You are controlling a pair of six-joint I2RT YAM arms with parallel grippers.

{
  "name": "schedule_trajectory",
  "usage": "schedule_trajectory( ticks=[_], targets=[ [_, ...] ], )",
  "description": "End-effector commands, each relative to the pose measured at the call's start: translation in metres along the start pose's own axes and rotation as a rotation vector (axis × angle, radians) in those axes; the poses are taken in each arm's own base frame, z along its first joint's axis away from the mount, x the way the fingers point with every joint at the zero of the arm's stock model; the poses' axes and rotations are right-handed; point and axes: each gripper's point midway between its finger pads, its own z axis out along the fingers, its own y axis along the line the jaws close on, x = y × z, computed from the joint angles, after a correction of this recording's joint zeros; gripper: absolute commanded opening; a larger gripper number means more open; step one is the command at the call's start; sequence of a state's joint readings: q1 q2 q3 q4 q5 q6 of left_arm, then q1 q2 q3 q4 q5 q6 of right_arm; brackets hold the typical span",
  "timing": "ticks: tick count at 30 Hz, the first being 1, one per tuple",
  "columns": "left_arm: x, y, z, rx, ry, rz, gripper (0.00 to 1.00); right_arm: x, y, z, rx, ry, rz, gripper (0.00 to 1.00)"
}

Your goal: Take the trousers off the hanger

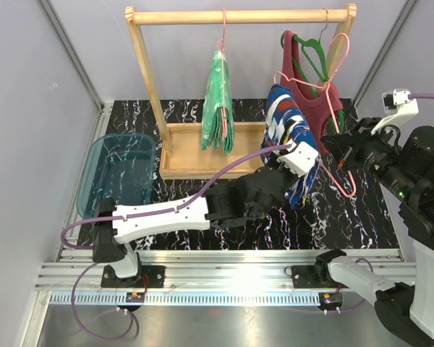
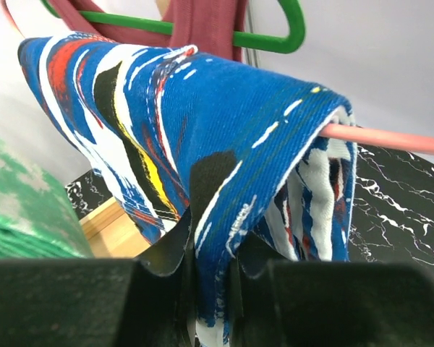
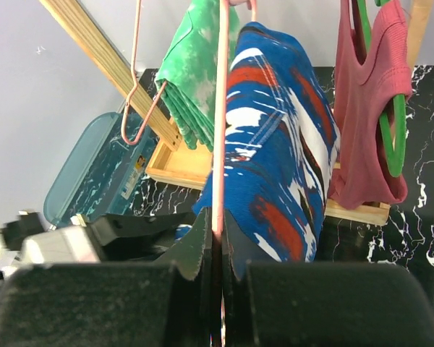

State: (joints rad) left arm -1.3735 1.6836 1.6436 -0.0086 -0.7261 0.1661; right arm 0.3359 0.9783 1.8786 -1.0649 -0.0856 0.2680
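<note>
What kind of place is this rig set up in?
Probably a lab test cell, not a home: plain grey panel walls, an aluminium rail along the near edge, and a small wooden rack staged with clothes, including the blue trousers on a pink hanger.

A robotics lab work cell. Boxed in by plain grey panels (image 1: 29,108) on three sides. Floored with a black, white-veined table (image 1: 347,217), edged at the near side by slotted aluminium rails (image 1: 224,278) with two black arm bases (image 1: 126,276) bolted on side by side. Strung with loose purple cables (image 1: 224,177). Dressed only with staged props: a small wooden rack (image 1: 148,79) and a translucent teal bin (image 1: 119,177).
</note>
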Motion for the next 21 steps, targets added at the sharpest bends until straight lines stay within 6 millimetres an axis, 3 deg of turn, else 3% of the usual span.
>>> schedule_trajectory(
  ticks=[1, 9, 13, 21],
  targets=[
    [-0.076, 0.045, -0.028, -0.067, -0.16, -0.17, 0.0, -0.054, 0.009, -0.006, -0.02, -0.208, -0.055, 0.0],
    [-0.14, 0.057, -0.058, -0.002, -0.328, -0.269, 0.0, -0.017, 0.022, 0.005, -0.14, -0.128, -0.014, 0.0],
    [-0.164, 0.065, -0.069, -0.008, -0.396, -0.296, 0.0, 0.001, 0.019, 0.011, -0.139, -0.078, -0.001, 0.0],
    [-0.205, 0.081, -0.095, -0.047, -0.502, -0.285, 0.0, 0.056, -0.003, 0.019, -0.083, 0.048, 0.021, 0.0]
  ],
)
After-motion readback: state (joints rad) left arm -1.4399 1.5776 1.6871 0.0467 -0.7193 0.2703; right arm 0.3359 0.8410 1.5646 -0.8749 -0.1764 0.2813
